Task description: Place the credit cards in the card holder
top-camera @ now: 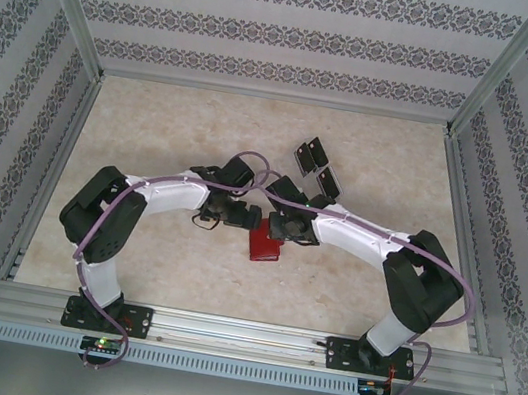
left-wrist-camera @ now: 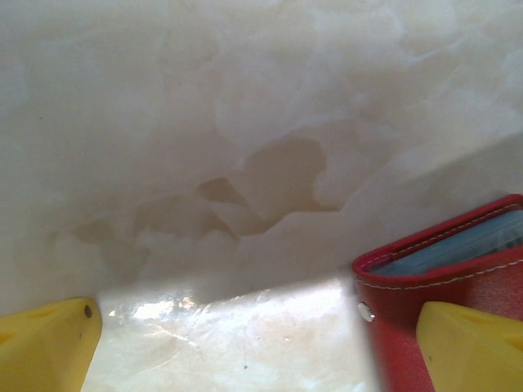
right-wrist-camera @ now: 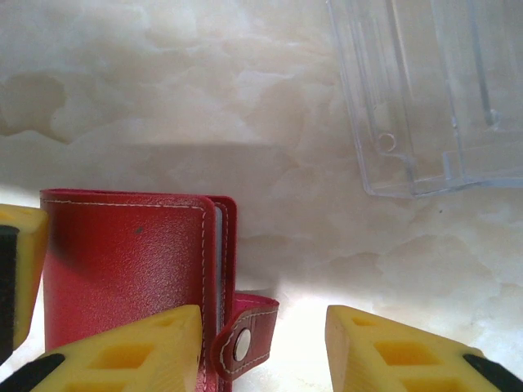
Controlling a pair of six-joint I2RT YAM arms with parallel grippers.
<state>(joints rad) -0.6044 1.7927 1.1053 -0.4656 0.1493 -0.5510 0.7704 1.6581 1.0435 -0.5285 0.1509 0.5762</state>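
The red card holder lies folded on the table between both arms. In the right wrist view the card holder has its cover closed and its snap tab loose. The tab sits between the fingers of my partly open right gripper, whose left finger lies over the cover. My left gripper is open over bare table, its right finger over the card holder's edge. In the top view my left gripper and my right gripper nearly meet. Three black credit cards stand behind them.
A clear plastic rack lies just beyond the right gripper. The left gripper's yellow finger shows beside the card holder in the right wrist view. Patterned walls and metal rails enclose the marble-patterned table.
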